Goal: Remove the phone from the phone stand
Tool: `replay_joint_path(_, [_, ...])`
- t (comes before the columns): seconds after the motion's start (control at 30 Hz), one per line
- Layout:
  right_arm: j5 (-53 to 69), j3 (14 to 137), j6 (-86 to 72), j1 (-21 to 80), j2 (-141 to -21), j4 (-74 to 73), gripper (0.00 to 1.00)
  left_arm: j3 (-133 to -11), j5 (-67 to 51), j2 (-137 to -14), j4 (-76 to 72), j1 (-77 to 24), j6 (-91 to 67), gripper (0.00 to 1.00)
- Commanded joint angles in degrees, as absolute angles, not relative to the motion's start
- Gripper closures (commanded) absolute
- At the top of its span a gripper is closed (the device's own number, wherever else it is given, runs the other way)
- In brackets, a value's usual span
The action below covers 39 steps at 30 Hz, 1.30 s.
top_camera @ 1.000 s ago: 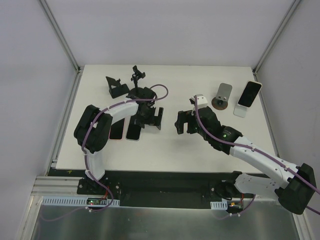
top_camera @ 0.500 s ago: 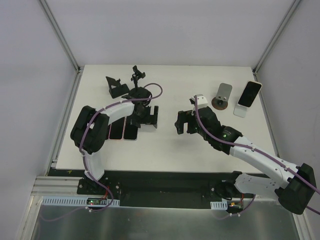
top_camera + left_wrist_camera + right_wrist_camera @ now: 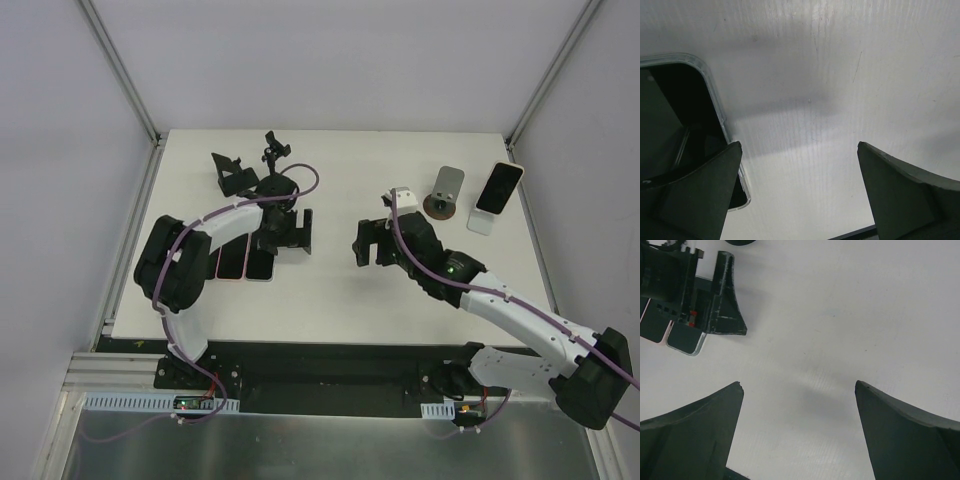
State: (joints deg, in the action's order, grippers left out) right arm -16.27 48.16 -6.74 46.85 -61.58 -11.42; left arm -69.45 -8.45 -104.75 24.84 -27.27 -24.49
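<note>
A phone leans upright in a white stand at the far right. An empty grey stand with a round brown base is beside it. Three phones lie flat at the left; one with a clear case shows in the left wrist view. My left gripper is open and empty just right of the flat phones, its tips over bare table. My right gripper is open and empty over mid-table, well left of the standing phone.
An empty black angled stand and a black clamp-type holder stand at the far left. The right wrist view shows the left gripper and the flat phones. White walls and a metal frame enclose the table.
My left gripper has shifted a little toward the far left, staying open beside the flat phones. The right arm has hardly moved.
</note>
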Motion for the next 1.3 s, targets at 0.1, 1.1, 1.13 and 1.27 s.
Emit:
replay_joint_path(0.1, [-19.2,53.4,-4.0,40.4,-61.3,-15.4,0.04,-69.5,-7.6,-91.8,26.9,-26.2,-25.1,0.01])
replay_joint_path(1.1, [-16.4,91.0,-4.0,4.6,-104.7,-25.4,0.04,-36.9,17.1,-39.5,12.3,-25.4,-6.7,0.01])
replay_joint_path(1.13, [-16.3,91.7,-3.8,4.5,-105.7,-25.4,0.04,-36.6,17.1,-39.8,11.8,-25.5,-6.5,0.01])
replay_joint_path(1.27, [-17.1,93.2,-3.5,4.3,-109.9,-25.3,0.04,-36.5,16.9,-41.6,10.2,-25.5,-4.9,0.01])
